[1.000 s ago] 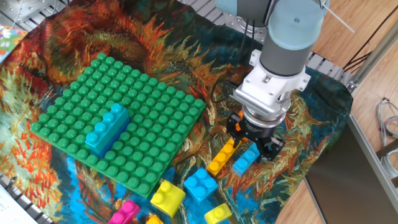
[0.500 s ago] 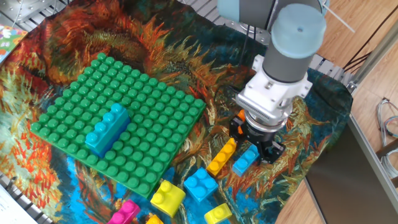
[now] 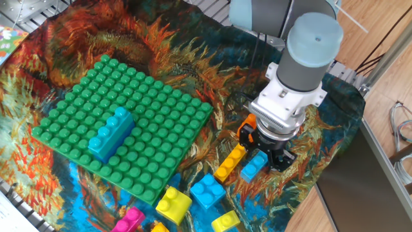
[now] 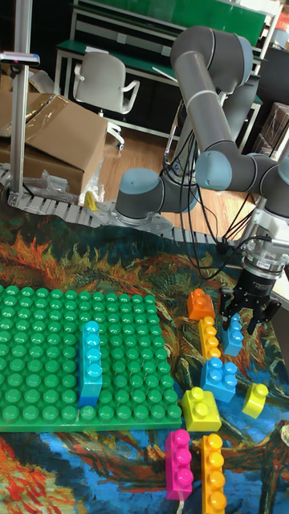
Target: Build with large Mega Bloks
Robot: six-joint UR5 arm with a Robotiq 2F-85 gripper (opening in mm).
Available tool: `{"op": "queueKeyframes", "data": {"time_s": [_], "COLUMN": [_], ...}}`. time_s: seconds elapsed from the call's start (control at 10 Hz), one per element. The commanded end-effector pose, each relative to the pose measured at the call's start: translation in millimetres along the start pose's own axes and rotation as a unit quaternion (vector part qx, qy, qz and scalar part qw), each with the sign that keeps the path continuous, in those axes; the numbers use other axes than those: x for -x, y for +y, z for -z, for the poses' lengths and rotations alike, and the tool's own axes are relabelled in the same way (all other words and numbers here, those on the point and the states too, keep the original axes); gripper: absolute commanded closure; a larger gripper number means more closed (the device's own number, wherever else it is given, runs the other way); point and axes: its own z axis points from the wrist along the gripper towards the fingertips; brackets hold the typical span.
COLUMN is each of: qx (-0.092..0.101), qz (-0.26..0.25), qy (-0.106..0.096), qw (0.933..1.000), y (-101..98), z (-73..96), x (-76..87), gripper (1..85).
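Painted in swirling orange and blue, a cloth [image 3: 193, 58] drapes the surface where a UR5 arm reaches down, with an office chair [image 4: 103, 84] and a cardboard box [image 4: 56, 136] behind. Its gripper [image 3: 268, 153] hangs with black fingers [image 4: 229, 303] spread either side of a small blue brick [image 3: 255, 165], seemingly just above its studs; whether they touch it cannot be told. Just beside that brick lies a long yellow-orange brick [image 3: 229, 162], with an orange brick [image 4: 200, 304] at its far end. Nearer the front edge sit a square blue brick [image 3: 207, 189], a yellow brick [image 3: 172, 202], a smaller yellow brick [image 4: 255, 398], a pink brick [image 4: 178, 463] and a long orange brick [image 4: 213, 472]. Well apart, to the side, a long light blue brick [image 3: 111, 133] stands pressed onto the green studded plate [image 3: 161, 103].
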Motion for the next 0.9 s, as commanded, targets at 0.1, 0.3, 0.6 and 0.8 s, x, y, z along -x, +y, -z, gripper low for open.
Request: {"op": "queueKeyframes", "data": {"time_s": [0.1,0.3,0.6,0.8], "qx": [-0.001,0.01,0.026,0.032], "qz": [0.001,-0.001,-0.004,0.012], "qy": [-0.006,-0.007,0.003,0.01], "qw": [1.0,0.9999,0.9996,0.9994], "y": [-4.8,1.0,18.5,18.3], "z": [-0.3,3.9,27.0,44.7], "x": [-0.2,0.7,-1.8,-9.7], "gripper": [69.7,84.3,84.3,84.3]}}
